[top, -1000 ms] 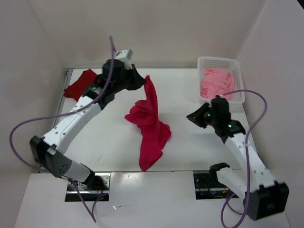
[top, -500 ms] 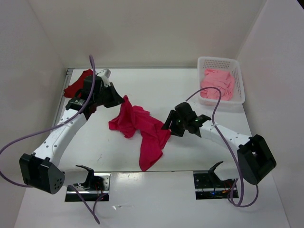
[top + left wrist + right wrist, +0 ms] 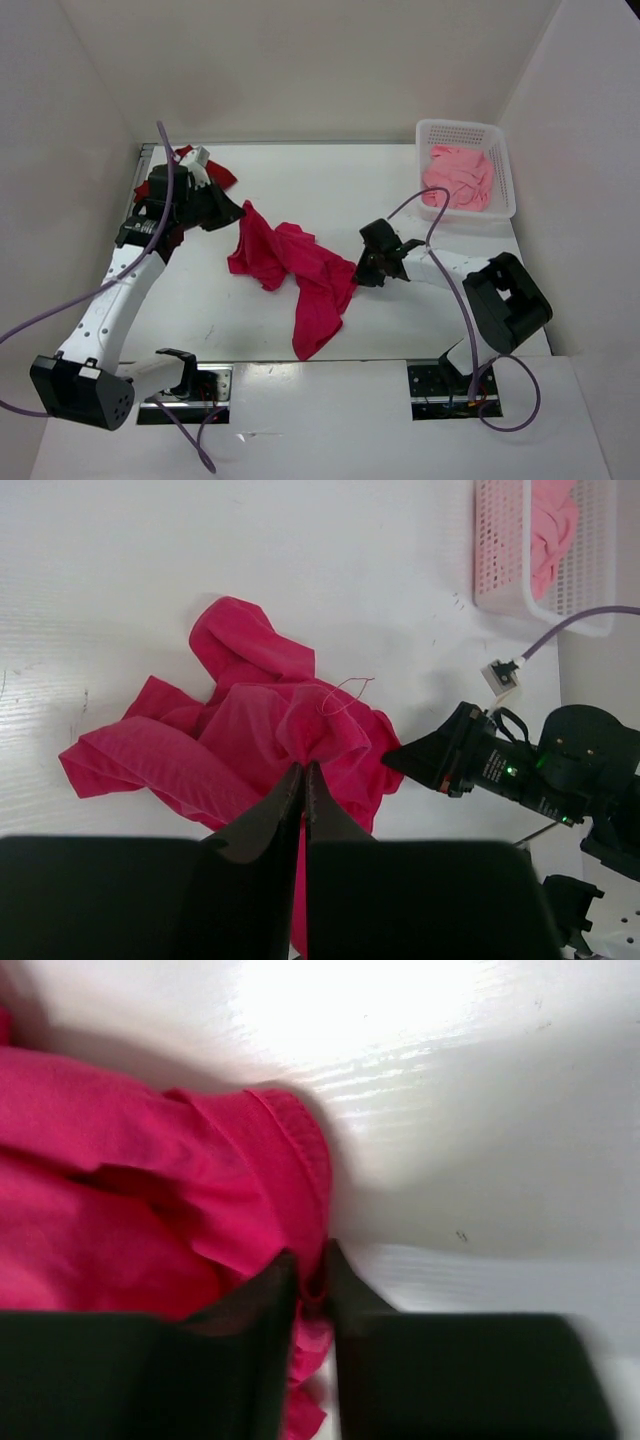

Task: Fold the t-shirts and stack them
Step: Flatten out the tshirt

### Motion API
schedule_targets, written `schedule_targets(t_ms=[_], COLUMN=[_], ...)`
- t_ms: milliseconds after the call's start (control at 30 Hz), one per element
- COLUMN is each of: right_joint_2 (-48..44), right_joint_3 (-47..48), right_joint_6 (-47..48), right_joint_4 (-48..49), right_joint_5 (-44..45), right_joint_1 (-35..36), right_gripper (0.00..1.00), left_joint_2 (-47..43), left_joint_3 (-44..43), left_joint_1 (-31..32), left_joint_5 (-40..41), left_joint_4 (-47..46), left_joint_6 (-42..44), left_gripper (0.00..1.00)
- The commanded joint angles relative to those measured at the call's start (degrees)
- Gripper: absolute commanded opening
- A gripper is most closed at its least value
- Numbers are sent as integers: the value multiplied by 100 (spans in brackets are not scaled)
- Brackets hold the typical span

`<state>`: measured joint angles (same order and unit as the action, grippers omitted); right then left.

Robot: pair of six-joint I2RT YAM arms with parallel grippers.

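A crumpled crimson shirt (image 3: 300, 265) lies in the middle of the bench (image 3: 400, 190). Our left gripper (image 3: 303, 775) pinches one corner and our right gripper (image 3: 312, 1280) nips the hem. We should draw them apart evenly to spread the shirt flat.

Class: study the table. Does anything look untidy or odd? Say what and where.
The crimson t-shirt lies crumpled mid-table, not folded, with a loose thread curling off it. The pink t-shirt sits bunched in the basket.
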<state>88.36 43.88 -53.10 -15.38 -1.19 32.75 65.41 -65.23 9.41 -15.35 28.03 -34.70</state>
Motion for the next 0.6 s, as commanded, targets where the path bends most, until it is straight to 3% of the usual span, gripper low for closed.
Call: schedule_targets(t_ms=[0,33,233,433,567], right_joint_2=[50,-46,-1548,-1734,-1884], right_joint_3=[410,507,1946,4407,5470], right_joint_6=[-7,-7,466,897,959], right_joint_4=[413,360,-500,-1801,-2144], right_joint_5=[233,286,611,296,-30], right_joint_1=[12,12,65,65,65], right_gripper=[15,0,0,0,0], left_joint_2=[-195,-195,103,665,728], left_joint_3=[-24,-25,-1016,-2896,-3803], left_joint_1=[-44,-44,-282,-466,-466], left_joint_5=[-196,-196,-258,-56,716], left_joint_4=[-17,-17,88,386,721], left_joint_6=[33,-19,-19,33,332], left_gripper=[5,5,2,2,2])
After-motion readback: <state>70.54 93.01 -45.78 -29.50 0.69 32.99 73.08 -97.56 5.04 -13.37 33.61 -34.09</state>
